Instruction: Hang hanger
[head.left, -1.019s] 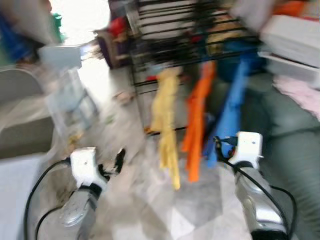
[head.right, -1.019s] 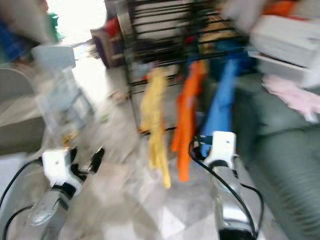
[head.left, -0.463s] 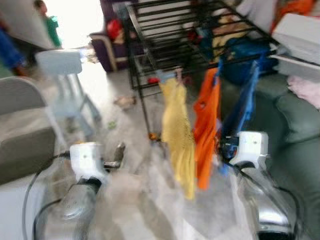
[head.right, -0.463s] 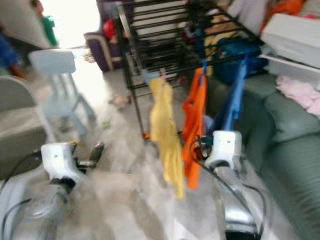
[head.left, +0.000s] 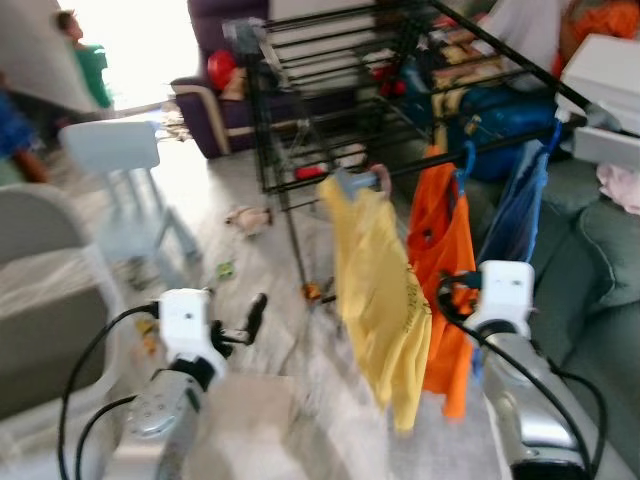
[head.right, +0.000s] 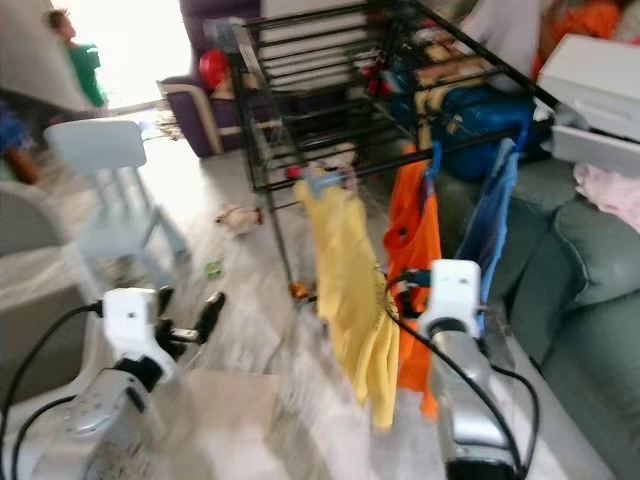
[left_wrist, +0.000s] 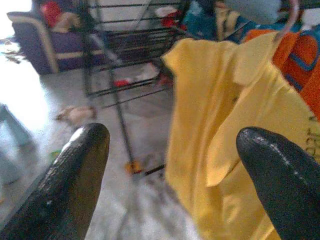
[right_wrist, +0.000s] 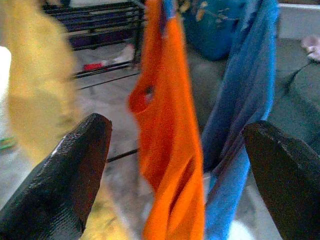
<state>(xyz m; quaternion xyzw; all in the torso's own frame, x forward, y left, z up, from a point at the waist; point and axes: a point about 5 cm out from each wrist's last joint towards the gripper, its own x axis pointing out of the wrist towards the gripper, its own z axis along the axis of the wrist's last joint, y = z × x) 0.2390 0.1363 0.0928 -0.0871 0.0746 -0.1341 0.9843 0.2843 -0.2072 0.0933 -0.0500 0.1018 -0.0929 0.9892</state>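
The left gripper (left_wrist: 170, 175) has its two black fingers (left_wrist: 75, 175) spread wide apart, with nothing between them. It points at a yellow shirt (left_wrist: 235, 145). In the head view the left gripper (head.left: 250, 318) hangs low over the floor, well apart from the shirt.

The right gripper (right_wrist: 175, 170) also has its fingers (right_wrist: 65, 175) spread wide, and they hold nothing. Past them hang an orange shirt (right_wrist: 167, 130) and a blue cloth (right_wrist: 240, 110), side by side. In the head view the right arm (head.left: 515, 380) is just in front of the orange shirt (head.left: 445, 240).

The yellow shirt (head.left: 385, 300) hangs on a hanger (head.left: 362, 182) with a pink hook. The hanger sits at the front edge of a black drying rack (head.left: 330, 90). The orange shirt hangs next to it, and the blue cloth (head.left: 520, 205) hangs on the far side of that. All three hang down from the rack and sway a bit crooked.

The floor (head.left: 230, 230) is pale and shiny, with small bits of stuff lying on it. A light blue chair (head.left: 125, 170) stands on the left side. A dark purple seat (head.left: 215, 100) is behind the rack. A green sofa (head.left: 600, 260) is on the right, with a pink cloth (head.left: 622, 185) on it. A small person in green (head.left: 85, 60) is far back by the bright doorway.
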